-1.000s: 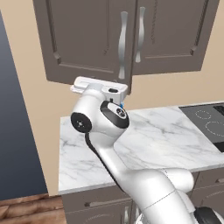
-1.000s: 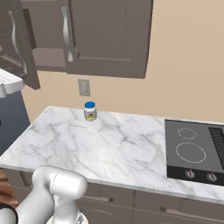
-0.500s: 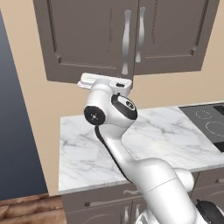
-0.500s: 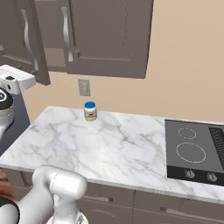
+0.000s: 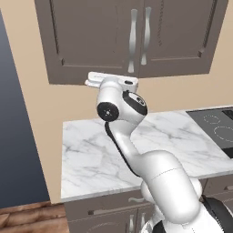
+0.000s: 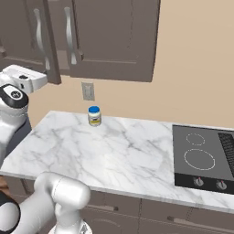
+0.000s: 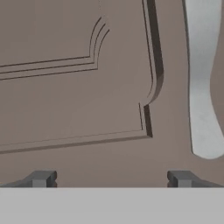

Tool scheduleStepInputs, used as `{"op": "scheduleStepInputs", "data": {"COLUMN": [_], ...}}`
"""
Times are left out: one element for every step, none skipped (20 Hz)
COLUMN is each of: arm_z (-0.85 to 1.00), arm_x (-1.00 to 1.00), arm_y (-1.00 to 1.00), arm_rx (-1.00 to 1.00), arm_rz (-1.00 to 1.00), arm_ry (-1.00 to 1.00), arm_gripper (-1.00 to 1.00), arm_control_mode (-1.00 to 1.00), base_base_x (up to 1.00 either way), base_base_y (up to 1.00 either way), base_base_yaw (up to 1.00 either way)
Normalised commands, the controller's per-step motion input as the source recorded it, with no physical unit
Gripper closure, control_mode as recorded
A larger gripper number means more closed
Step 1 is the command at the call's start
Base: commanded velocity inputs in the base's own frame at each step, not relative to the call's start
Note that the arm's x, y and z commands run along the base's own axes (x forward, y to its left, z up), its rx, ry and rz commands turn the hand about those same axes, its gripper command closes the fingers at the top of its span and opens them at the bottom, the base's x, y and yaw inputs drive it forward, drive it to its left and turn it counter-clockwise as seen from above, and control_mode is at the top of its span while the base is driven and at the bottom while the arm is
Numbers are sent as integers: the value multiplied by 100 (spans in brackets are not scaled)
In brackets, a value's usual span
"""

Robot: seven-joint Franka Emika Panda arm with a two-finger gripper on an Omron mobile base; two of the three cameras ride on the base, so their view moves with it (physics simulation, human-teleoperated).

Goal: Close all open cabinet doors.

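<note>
Cabinet door (image 7: 78, 109) pressed by gripper (image 7: 111, 178), fingertips (image 7: 41, 178) spread apart, holding nothing; silver handle (image 7: 201, 87) right of fingertips; pushing flush, probably.

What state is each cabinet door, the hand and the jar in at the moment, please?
left cabinet door: slightly ajar, almost shut.
right cabinet door: shut.
hand: open, facing the left door's panel.
jar: upright, blue lid on.
</note>
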Motion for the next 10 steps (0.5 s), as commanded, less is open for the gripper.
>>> {"op": "scheduleStepInputs", "data": {"arm_z": [0, 0, 0, 0, 0, 0, 0, 0, 0, 0], "arm_x": [38, 36, 34, 26, 26, 25, 26, 24, 26, 25], "arm_y": [-13, -13, -13, -9, -6, -4, -2, 0, 0, 0], "arm_rx": [0, 0, 0, 0, 0, 0, 0, 0, 0, 0], "arm_rz": [7, 7, 7, 6, 6, 5, 5, 4, 4, 4], "arm_ry": [0, 0, 0, 0, 0, 0, 0, 0, 0, 0], "arm_gripper": [-100, -100, -100, -100, -100, -100, -100, -100, -100, -100], "arm_control_mode": [-100, -100, -100, -100, -100, -100, -100, -100, -100, -100], "base_base_x": [0, 0, 0, 0, 0, 0, 0, 0, 0, 0], "base_base_y": [0, 0, 0, 0, 0, 0, 0, 0, 0, 0], "base_base_yaw": [0, 0, 0, 0, 0, 0, 0, 0, 0, 0]}}
